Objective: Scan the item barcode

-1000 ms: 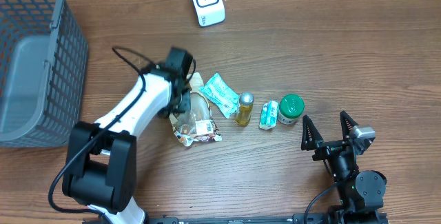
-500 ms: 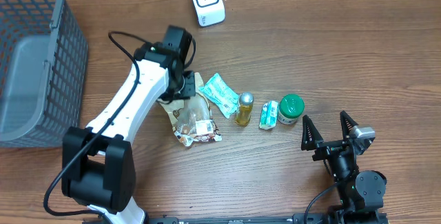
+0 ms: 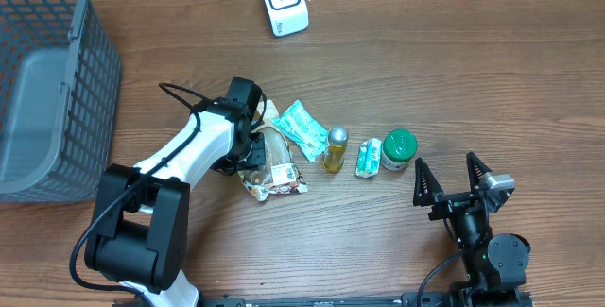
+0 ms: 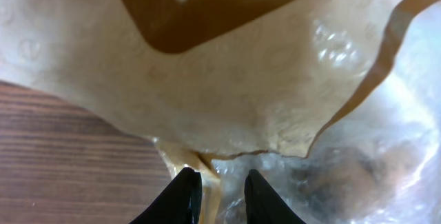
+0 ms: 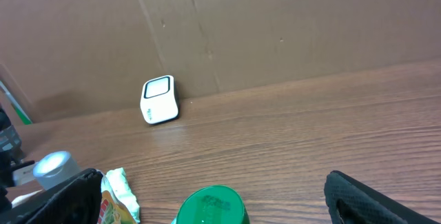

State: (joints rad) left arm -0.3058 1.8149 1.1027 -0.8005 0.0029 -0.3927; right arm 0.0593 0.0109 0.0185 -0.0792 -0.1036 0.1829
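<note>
The item, a clear and tan snack bag, lies left of centre on the wooden table. My left gripper points down at its left edge. In the left wrist view the bag fills the picture, and the left gripper is partly open around a fold of its tan film. The white scanner stands at the far edge, also seen in the right wrist view. My right gripper rests open near the front right, holding nothing; in its wrist view the right gripper frames a green lid.
Right of the bag lie a teal packet, a small yellow bottle, a green-white packet and a green-lidded jar. A grey mesh basket fills the far left. A cardboard wall stands behind the scanner.
The left arm swung up towards the far side, then came back down onto the bag. The bag has shifted slightly to the right. The right arm has not moved.
</note>
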